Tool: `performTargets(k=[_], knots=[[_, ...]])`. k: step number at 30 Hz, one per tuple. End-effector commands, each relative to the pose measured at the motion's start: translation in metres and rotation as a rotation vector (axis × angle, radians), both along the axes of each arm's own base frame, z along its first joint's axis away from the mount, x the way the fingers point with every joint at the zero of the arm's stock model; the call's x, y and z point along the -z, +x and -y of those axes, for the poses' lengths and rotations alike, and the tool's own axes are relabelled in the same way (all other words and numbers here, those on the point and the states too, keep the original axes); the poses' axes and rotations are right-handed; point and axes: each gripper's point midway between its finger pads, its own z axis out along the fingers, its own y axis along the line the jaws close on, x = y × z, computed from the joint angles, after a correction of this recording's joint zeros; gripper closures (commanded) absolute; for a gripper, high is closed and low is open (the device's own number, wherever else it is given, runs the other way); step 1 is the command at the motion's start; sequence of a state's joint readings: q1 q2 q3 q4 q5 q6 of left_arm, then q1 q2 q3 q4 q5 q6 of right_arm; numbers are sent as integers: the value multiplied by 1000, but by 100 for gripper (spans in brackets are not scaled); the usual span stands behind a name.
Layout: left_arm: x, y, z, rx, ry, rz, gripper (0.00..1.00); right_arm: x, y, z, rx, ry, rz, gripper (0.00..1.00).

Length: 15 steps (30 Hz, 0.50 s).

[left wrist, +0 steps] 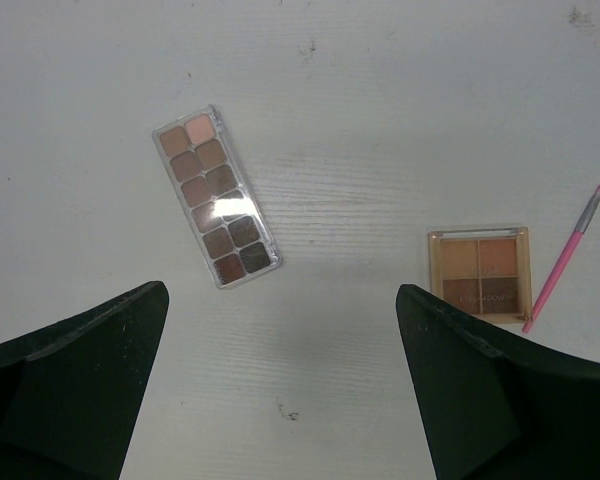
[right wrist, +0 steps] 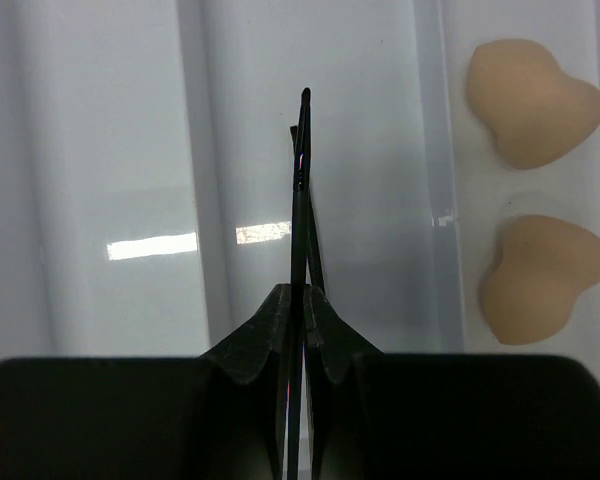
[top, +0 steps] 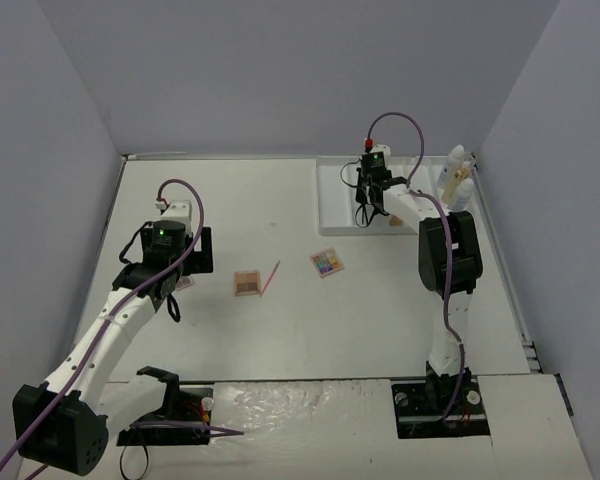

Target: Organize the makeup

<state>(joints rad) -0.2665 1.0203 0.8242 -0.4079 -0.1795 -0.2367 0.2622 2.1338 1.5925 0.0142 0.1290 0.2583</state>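
Note:
My right gripper (right wrist: 298, 300) is shut on a thin black pencil (right wrist: 300, 190) and holds it over a compartment of the white divided tray (right wrist: 110, 150). Two peach sponges (right wrist: 532, 100) lie in the compartment to its right. In the top view the right gripper (top: 365, 208) hangs over the tray (top: 326, 195). My left gripper (left wrist: 280, 380) is open and empty above the table. A long eyeshadow palette (left wrist: 217, 197), a square palette (left wrist: 479, 272) and a pink pencil (left wrist: 565, 258) lie beyond its fingers. A second square palette (top: 327, 263) lies mid-table.
White and amber bottles (top: 456, 172) stand at the tray's right side near the right wall. Walls close in the table at left, back and right. The square palette (top: 246, 283) and pink pencil (top: 271, 278) lie just right of the left gripper (top: 170, 275).

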Motion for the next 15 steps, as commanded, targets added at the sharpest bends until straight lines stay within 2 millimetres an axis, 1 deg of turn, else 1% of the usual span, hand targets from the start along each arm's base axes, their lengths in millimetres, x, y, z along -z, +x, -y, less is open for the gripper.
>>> performTargets(k=[1,3,5,9,10,12,15], knots=[[-19,12,7,20,-20,63,3,-51,29,3,43,34,135,93],[-19,12,7,23,-22,63,3,-55,31,3,50,37,146,91],[-19,12,8,26,-24,65,3,-59,31,2,54,44,153,87],[-19,12,9,31,-28,65,3,-67,25,-1,54,53,167,73],[-19,13,10,32,-29,64,3,-68,21,-3,46,57,164,69],[-19,13,10,33,-30,65,3,-75,13,-9,36,64,172,65],[-20,12,10,33,-33,66,3,-85,-7,-23,13,90,173,63]])
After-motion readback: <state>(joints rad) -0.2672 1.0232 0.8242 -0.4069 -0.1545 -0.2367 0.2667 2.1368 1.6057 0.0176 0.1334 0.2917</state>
